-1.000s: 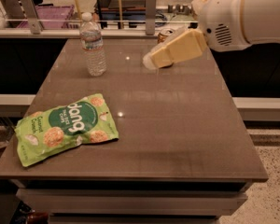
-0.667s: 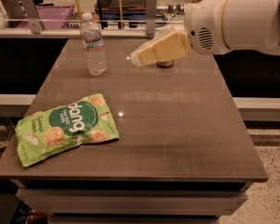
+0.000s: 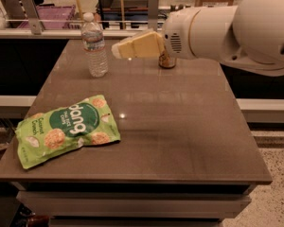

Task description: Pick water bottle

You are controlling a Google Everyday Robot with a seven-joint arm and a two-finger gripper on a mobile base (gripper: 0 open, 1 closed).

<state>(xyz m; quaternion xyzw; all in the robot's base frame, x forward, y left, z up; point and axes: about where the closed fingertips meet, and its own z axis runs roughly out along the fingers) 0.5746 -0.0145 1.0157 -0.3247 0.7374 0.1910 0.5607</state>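
The arm [image 3: 227, 30] extends from the right, end effector [image 3: 119, 51] pointing left, aloft.

- Warm, dim light is tinting the table [image 3: 189, 141] brown.
- A glare spot [image 3: 121, 116] is glinting on the tabletop, nearer the camera than the gripper [image 3: 117, 51], which is hovering just right of the water bottle [image 3: 95, 46].
- The white arm [image 3: 236, 27] behind the gripper is catching the most light.

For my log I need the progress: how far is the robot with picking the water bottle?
Done: nothing lifted; the water bottle stands upright on the table, untouched. In hand: the gripper hangs beside the bottle at about label height, with a small gap. Left: closing that gap, grasping and lifting.
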